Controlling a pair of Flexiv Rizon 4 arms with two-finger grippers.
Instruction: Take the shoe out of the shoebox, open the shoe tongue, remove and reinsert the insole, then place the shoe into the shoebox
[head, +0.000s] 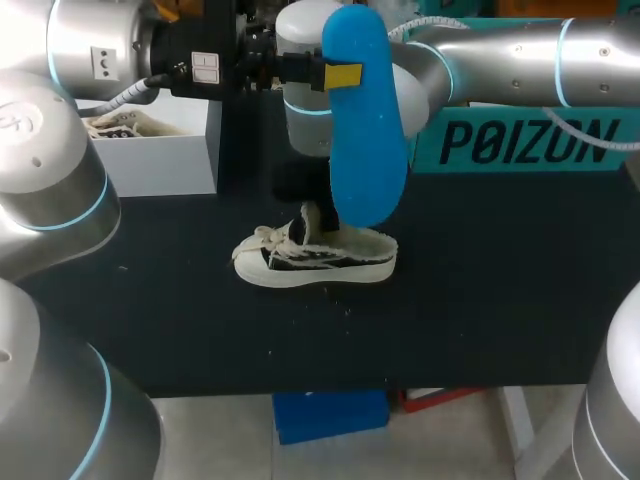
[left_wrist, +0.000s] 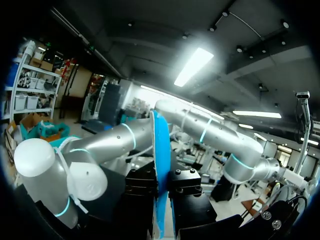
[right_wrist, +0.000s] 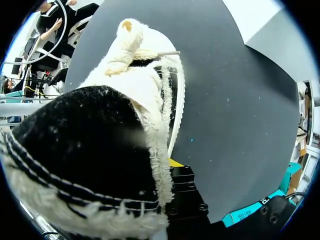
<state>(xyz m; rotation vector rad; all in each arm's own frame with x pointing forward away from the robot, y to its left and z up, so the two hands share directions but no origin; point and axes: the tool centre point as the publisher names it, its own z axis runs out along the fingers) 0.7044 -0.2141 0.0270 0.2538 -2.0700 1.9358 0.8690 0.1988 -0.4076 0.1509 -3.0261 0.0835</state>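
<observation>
My left pincer (head: 341, 75), clenched on the upright blue insole (head: 368, 140), hangs directly above the sneaker (head: 315, 262), which lies lengthwise mid-worktop.

The shoe (head: 315, 258), a cream low-top with a black side panel and frayed trim, sits on its sole mid-bench (head: 480, 290), toe toward the left edge. The blue insole (head: 365, 130) hangs upright over its heel, pinched by the left claw (head: 343, 75). The white shoebox (head: 165, 150) stands open near the far-left corner.
</observation>
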